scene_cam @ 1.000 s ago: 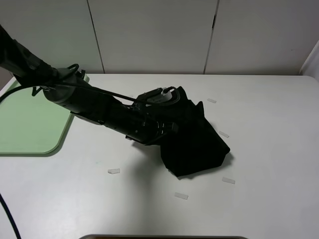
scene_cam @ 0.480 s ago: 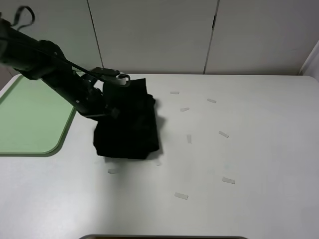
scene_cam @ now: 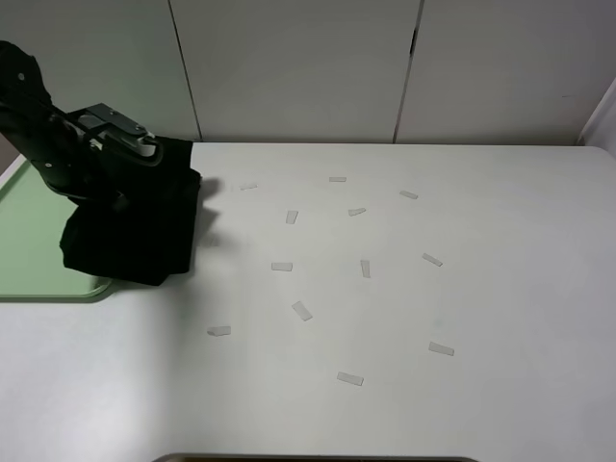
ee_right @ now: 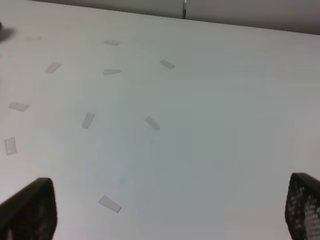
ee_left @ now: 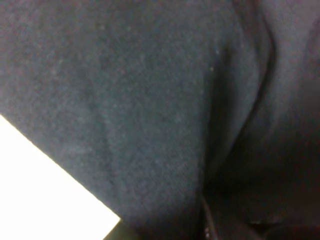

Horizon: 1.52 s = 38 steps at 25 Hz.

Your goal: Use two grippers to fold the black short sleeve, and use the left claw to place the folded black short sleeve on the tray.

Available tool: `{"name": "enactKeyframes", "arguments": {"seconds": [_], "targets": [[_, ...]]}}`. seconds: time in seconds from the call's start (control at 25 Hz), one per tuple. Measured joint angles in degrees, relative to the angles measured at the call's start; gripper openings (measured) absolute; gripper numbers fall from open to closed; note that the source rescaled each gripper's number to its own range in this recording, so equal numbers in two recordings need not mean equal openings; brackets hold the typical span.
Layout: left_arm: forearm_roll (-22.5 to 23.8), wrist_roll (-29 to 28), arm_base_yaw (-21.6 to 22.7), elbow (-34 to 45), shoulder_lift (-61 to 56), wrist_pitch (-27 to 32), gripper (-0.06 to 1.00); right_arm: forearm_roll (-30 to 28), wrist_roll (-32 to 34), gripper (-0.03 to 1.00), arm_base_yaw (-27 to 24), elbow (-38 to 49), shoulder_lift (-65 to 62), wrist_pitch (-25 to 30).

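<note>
shirt [scene_cam: 130, 236] has swung over with the left claw [scene_cam: 120, 183] clamped on it, now hanging at the tray [scene_cam: 24, 241] edge, right gripper [ee_right: 165, 210] wide open; early release could leave it half off.

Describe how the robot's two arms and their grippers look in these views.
The left arm is black and thick, with a bulky dark sleeve and a small silver-grey bracket near its tip. Of the right gripper only two dark fingers show, the surface finely textured. A black cable loops by the left gripper; no markings are visible.
</note>
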Motion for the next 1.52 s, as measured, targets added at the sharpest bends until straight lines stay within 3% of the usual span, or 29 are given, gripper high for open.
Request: {"name": "enactKeyframes", "arguments": {"seconds": [0.16, 0.52, 0.84, 0.92, 1.04, 1.12, 1.24, 1.52], "targets": [[3.28, 0.00, 5.00, 0.00, 0.00, 0.54, 0.06, 0.00, 0.00, 1.00, 0.00, 0.00, 0.00, 0.00], [11.49, 0.05, 11.89, 0.00, 0.07, 0.28, 0.06, 0.00, 0.00, 1.00, 0.00, 0.00, 0.00, 0.00], [12.06, -1.80, 12.10, 0.00, 0.13, -2.52, 0.08, 0.00, 0.00, 1.00, 0.00, 0.00, 0.00, 0.00], [12.24, -2.40, 12.10, 0.00, 0.13, -2.95, 0.30, 0.00, 0.00, 1.00, 0.00, 0.00, 0.00, 0.00], [12.30, -3.74, 12.10, 0.00, 0.13, -4.14, 0.74, 0.00, 0.00, 1.00, 0.00, 0.00, 0.00, 0.00], [12.62, -5.19, 12.10, 0.00, 0.07, -5.45, 0.89, 0.00, 0.00, 1.00, 0.00, 0.00, 0.00, 0.00], [12.98, -6.47, 12.10, 0.00, -0.87, -6.63, 0.97, 0.00, 0.00, 1.00, 0.00, 0.00, 0.00, 0.00], [13.14, -12.16, 11.80, -0.05, -5.85, -8.17, 1.00, 0.00, 0.00, 1.00, 0.00, 0.00, 0.00, 0.00]]}}
